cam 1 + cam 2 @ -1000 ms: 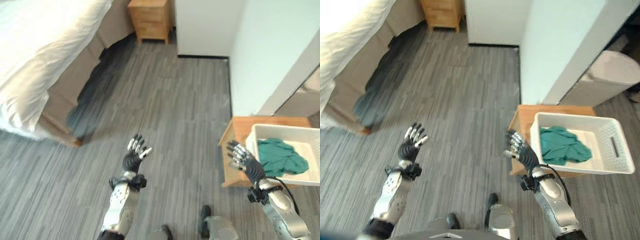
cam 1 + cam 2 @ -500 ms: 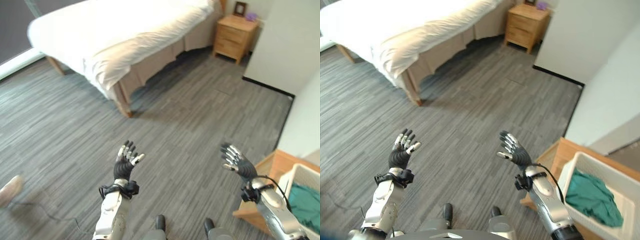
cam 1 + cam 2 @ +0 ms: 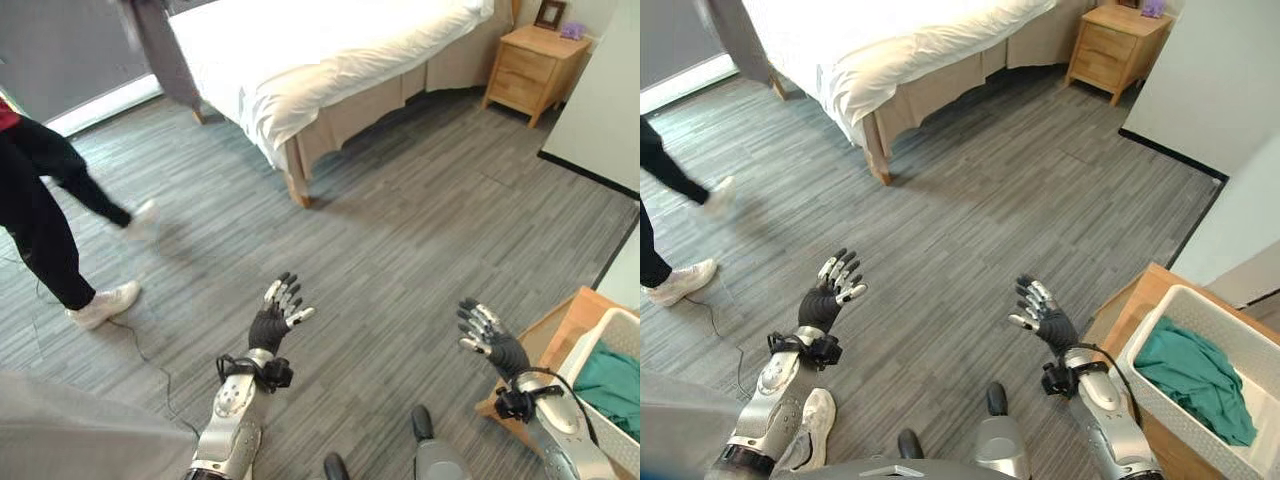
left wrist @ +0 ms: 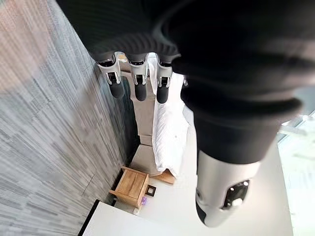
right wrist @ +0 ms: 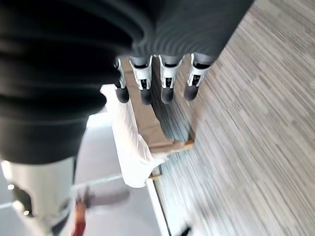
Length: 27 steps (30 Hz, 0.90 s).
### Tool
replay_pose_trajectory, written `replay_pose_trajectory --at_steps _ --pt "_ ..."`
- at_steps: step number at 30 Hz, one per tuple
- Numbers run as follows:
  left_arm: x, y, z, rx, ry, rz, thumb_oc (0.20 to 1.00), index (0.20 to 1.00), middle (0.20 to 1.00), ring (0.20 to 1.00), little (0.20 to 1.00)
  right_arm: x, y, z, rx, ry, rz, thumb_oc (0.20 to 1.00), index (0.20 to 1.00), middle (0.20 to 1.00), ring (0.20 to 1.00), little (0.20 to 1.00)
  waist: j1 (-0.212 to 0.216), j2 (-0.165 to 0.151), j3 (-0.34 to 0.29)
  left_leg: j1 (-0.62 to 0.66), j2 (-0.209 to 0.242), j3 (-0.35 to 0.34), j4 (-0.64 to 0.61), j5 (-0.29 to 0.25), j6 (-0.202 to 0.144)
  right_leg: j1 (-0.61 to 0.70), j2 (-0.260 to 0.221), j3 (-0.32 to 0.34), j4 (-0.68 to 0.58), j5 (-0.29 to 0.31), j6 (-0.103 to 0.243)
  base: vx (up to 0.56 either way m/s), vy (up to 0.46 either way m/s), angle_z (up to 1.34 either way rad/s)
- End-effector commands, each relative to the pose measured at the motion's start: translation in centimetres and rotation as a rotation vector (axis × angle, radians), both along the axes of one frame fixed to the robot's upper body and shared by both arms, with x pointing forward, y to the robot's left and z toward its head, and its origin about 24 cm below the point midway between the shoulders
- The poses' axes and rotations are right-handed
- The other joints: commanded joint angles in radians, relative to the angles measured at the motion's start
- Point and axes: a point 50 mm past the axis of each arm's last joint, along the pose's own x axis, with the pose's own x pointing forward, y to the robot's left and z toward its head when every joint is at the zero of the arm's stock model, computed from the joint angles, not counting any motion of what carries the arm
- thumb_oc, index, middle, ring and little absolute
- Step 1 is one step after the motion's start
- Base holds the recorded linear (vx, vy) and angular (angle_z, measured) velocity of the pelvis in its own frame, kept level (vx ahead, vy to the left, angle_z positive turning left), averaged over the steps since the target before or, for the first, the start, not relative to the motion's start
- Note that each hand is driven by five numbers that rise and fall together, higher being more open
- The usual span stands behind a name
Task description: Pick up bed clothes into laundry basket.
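A bed with white bedding stands at the far side of the room. A white laundry basket sits on a low wooden stand at the lower right, with a green garment inside it. My left hand is raised over the grey floor, open and empty. My right hand is also open and empty, held up just left of the basket. In the wrist views both hands show straight fingers with the bed beyond them.
A person in dark trousers and white shoes walks at the left. A wooden nightstand stands by the bed's far end. A white wall rises at the right. Grey plank floor lies between me and the bed.
The view has swung left, bringing the bed and a walking person into sight and pushing the basket to the right edge. Both hands stay raised and open.
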Motion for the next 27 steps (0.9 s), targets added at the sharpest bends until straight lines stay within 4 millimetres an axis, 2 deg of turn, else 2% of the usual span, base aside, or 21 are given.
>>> replay_pose_trajectory --at_steps 1,10,22,23,27 --pt "0.5 0.6 1.4 0.052 -0.086 -0.007 1.000 1.000 1.000 1.000 1.000 1.2 0.5 2.0 -0.002 -0.112 0.053 1.000 1.000 1.000 1.000 1.000 0.021 -0.004 -0.009 -0.007 0.064 -0.033 0.086 -0.044 -0.034 0.080 0.028 -0.007 0.077 -0.105 0.000 0.03 0.082 0.00" --pt "0.5 0.4 1.2 0.050 -0.078 -0.006 1.000 1.000 1.000 1.000 1.000 0.6 0.9 0.7 0.012 -0.047 0.070 1.000 1.000 1.000 1.000 1.000 0.026 -0.015 -0.037 0.027 0.060 -0.013 0.059 -0.042 -0.033 0.095 0.026 0.002 0.048 -0.088 0.012 0.03 0.015 -0.09" --pt "0.1 0.3 0.6 0.036 -0.052 -0.010 1.000 1.000 1.000 1.000 1.000 0.3 0.5 0.5 0.047 -0.036 0.056 1.000 1.000 1.000 1.000 1.000 0.025 -0.013 -0.050 0.044 0.065 -0.012 0.047 -0.036 -0.038 0.114 0.032 -0.004 0.032 -0.084 0.013 0.01 -0.006 -0.05" --pt "-3.0 3.8 -1.7 0.275 0.104 -0.010 1.000 1.000 1.000 1.000 1.000 -1.7 -5.0 -0.7 0.114 -0.007 -0.266 1.000 1.000 1.000 1.000 1.000 0.033 -0.026 -0.117 0.047 0.069 -0.003 0.012 0.007 -0.031 0.120 0.073 -0.078 0.031 -0.029 0.013 0.00 0.000 0.00" --pt "-3.0 3.8 -1.7 0.275 0.102 -0.006 1.000 1.000 1.000 1.000 1.000 -1.6 -5.0 -0.7 0.116 -0.011 -0.275 1.000 1.000 1.000 1.000 1.000 0.034 -0.025 -0.117 0.046 0.068 -0.003 0.012 0.008 -0.030 0.120 0.072 -0.077 0.025 -0.024 0.015 -0.01 -0.002 0.04"
